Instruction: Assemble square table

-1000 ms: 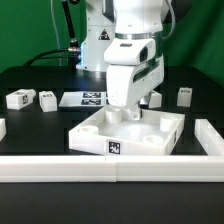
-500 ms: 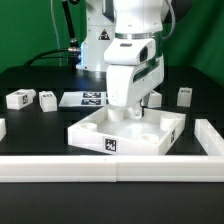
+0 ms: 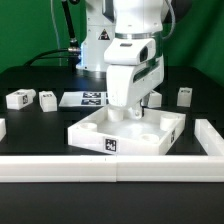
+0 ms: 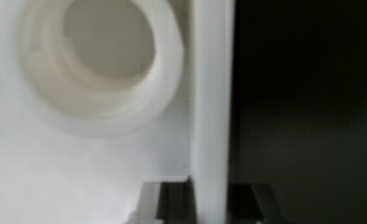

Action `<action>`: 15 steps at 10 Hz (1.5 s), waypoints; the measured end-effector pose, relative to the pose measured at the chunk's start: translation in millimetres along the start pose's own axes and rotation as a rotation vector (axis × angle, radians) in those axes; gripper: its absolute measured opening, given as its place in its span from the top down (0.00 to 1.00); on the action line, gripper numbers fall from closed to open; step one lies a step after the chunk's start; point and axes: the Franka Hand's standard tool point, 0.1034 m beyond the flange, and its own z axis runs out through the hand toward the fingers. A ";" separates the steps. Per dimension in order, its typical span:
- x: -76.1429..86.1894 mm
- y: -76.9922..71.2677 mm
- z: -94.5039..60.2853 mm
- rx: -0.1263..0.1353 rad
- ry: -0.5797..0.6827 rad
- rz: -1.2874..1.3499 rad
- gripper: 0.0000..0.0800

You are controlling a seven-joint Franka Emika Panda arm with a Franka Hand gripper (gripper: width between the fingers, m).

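Gripper [image 3: 130,113] is down at the tabletop [image 3: 150,143], closed on a rim wall per the wrist view. Slight change vs 1 s ago: arm nearly static, tabletop turned slightly, mid-bench [image 3: 35,128]. Prob. securing the grasp before repositioning. Legs [image 3: 20,99] lie loose, none fitted.

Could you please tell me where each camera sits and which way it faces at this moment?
Exterior view: off the arm, on the near side of the long white rail, facing the tabletop and the arm behind it; the arm's wrist and gripper show.
Wrist view: on the wrist, looking along the fingers at the tabletop's rim and a round recess; only fingertips show.
Shared: tabletop and gripper.
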 end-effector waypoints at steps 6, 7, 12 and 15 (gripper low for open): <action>11.6 11.9 0.2 -0.024 -0.014 -0.223 0.93; 11.0 13.0 -0.1 -0.027 -0.017 -0.248 0.93; 16.0 41.7 -0.4 -0.049 -0.024 -0.393 0.93; 19.7 48.0 -0.2 -0.031 -0.032 -0.356 0.93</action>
